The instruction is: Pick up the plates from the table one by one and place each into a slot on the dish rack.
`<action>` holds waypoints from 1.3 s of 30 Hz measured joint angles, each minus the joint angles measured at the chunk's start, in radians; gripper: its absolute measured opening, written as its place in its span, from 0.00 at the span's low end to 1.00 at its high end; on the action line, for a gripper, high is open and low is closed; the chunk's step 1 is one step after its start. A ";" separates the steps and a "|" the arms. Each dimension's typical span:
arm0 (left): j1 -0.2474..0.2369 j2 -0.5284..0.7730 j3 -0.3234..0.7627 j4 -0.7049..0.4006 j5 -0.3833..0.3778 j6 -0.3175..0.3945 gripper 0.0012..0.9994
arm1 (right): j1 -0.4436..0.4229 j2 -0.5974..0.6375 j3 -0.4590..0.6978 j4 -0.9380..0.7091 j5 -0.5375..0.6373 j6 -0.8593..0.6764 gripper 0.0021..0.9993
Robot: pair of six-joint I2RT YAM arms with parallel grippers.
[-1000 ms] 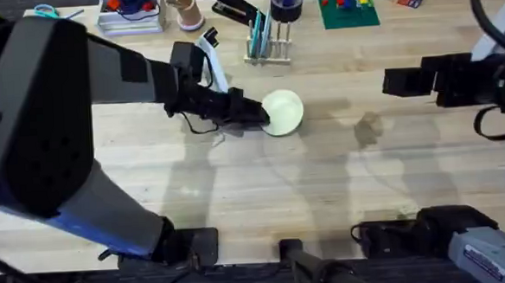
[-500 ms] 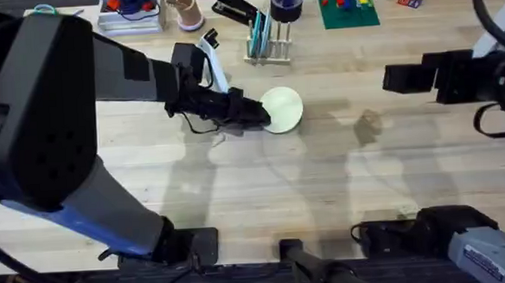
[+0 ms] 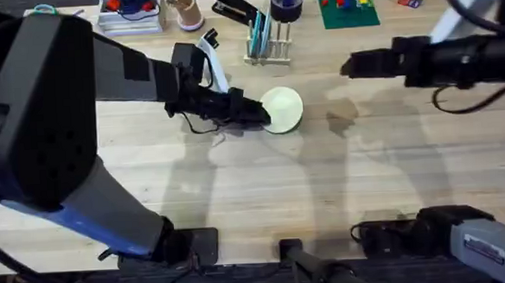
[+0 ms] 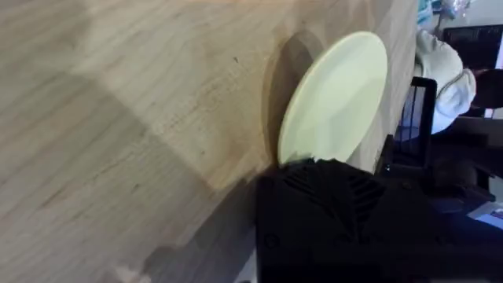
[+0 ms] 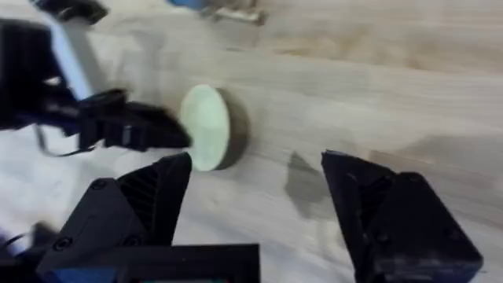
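Overhead view: a pale yellow-green plate (image 3: 282,110) sits at the middle of the light wooden table (image 3: 263,184), pinched at its nine o'clock edge by the left gripper (image 3: 262,115). The white dish rack (image 3: 268,42) stands at twelve o'clock from the plate, near but apart, already holding a teal plate (image 3: 260,33) upright in a slot. The right gripper (image 3: 349,65) hovers at about two o'clock from the plate, its black fingers spread wide and empty, as the right wrist view makes plain.

The plate is small, thin, round and smooth, matte pale yellow-green, with a slightly raised rim. In the left wrist view it seems to stand tilted on edge, casting a dark shadow on the wood beside it.

Risks, as a judgement: the grip covers only a small bite of the rim, so the thin plate could pivot or slip out when lifted. The slots look narrow, so a tilted plate might catch a divider, or nudge the light rack. The right arm reaching in close could also bump the plate or the left arm.
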 joint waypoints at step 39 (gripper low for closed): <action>0.000 0.000 0.000 -0.001 0.000 0.000 0.04 | 0.294 0.572 0.002 0.328 -0.246 0.078 0.51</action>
